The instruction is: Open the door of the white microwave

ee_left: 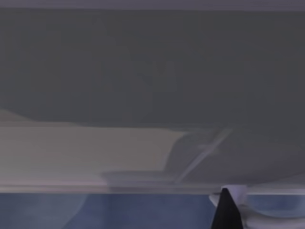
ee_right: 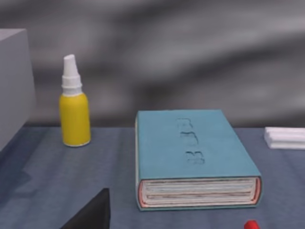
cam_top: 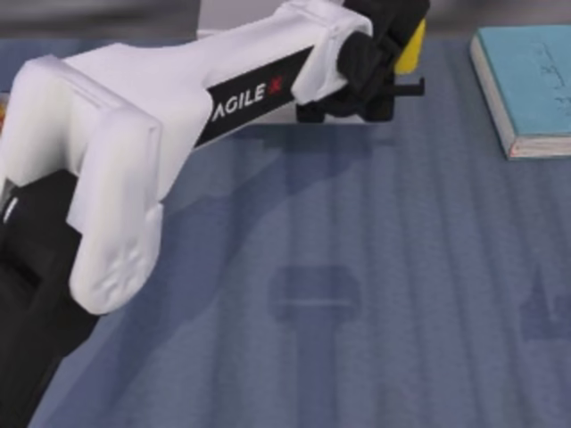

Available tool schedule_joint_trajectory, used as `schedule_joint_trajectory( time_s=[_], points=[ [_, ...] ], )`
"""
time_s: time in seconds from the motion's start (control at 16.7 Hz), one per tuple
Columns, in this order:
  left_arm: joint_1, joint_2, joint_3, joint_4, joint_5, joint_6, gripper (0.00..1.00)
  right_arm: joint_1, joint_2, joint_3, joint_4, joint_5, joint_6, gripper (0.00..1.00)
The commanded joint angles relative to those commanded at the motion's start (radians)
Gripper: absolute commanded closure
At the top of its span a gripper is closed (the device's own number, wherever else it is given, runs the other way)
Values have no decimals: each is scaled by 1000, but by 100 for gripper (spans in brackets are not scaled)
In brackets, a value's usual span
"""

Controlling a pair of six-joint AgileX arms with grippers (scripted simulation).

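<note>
- Top view, from the left: the left arm (cam_top: 178, 116) sweeps from 8 o'clock up toward 12 o'clock, and its bulk hides nearly all of the white microwave (cam_top: 234, 20) at the far edge of the counter (cam_top: 375, 267).
- The left tool (cam_top: 393, 89) sits at the microwave's front near 12 o'clock; one dark fingertip (ee_left: 224, 212) shows in the left wrist view, but I cannot tell whether the jaws are wide or narrow.
- The door (ee_left: 152, 67) fills that wrist view as a flat grey pane — very close, part of the white handle visible at the lower right.
- Risk, as I judge it: pulling without a sure hold would let the tool slip off, or drag the whole light oven.
- A yellow bottle (cam_top: 410, 46) stands just beside the tool — a swing could topple it.
- Toward 2 o'clock lies the blue book (cam_top: 526, 85); the right arm is parked out of sight.
</note>
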State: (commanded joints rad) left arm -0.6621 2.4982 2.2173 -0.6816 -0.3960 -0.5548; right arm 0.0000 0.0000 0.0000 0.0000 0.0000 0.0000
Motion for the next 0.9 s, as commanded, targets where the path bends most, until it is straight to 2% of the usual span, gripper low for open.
schedule_joint_trajectory(
  time_s=[0.36, 0.42, 0.9],
  points=[
    [0, 0, 0, 0, 0, 0, 100, 0, 0, 0, 0, 0, 0, 0],
    [-38, -30, -63, -7, 9, -1, 100, 0, 0, 0, 0, 0, 0, 0],
    [-33, -115, -206, 78, -21, -30, 100, 0, 0, 0, 0, 0, 0, 0]
  ],
)
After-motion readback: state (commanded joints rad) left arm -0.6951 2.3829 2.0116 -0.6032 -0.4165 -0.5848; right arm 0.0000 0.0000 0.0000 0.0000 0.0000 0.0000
